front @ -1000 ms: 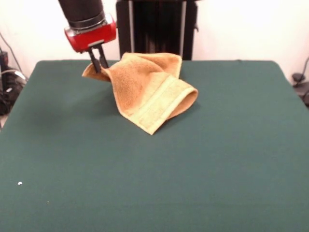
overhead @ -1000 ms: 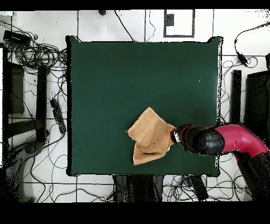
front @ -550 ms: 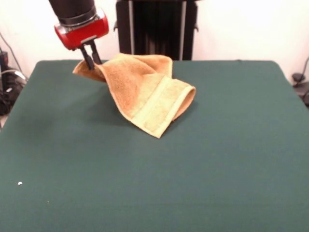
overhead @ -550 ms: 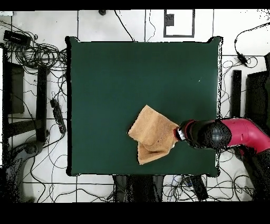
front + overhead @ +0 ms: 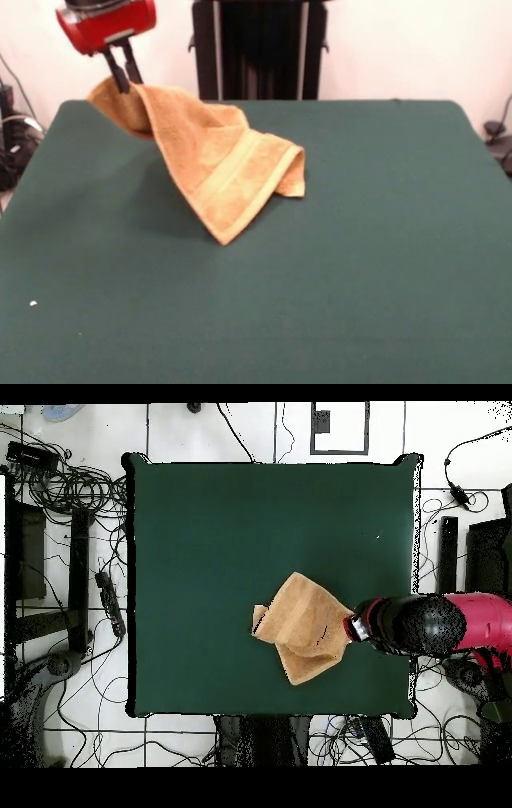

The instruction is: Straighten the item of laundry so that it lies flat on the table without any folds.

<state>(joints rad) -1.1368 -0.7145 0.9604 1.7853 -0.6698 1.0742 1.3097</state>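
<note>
The dark green surface [image 5: 360, 264] carries the golden-tan towel [image 5: 228, 164], still folded, its lower end resting near the middle. The gripper [image 5: 122, 70] has its jaws clenched on one corner, held lifted above the surface.

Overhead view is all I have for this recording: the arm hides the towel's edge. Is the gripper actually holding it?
Observer: Yes. From the front, the gripper is shut on one corner of the towel.
Operator: Is that corner off the table?
Observer: It is raised above the table; the cloth slopes down from it and the low end rests on the top.
Operator: Is it flat yet?
Observer: No. The low end, with its pale stripe, is folded over.
</note>
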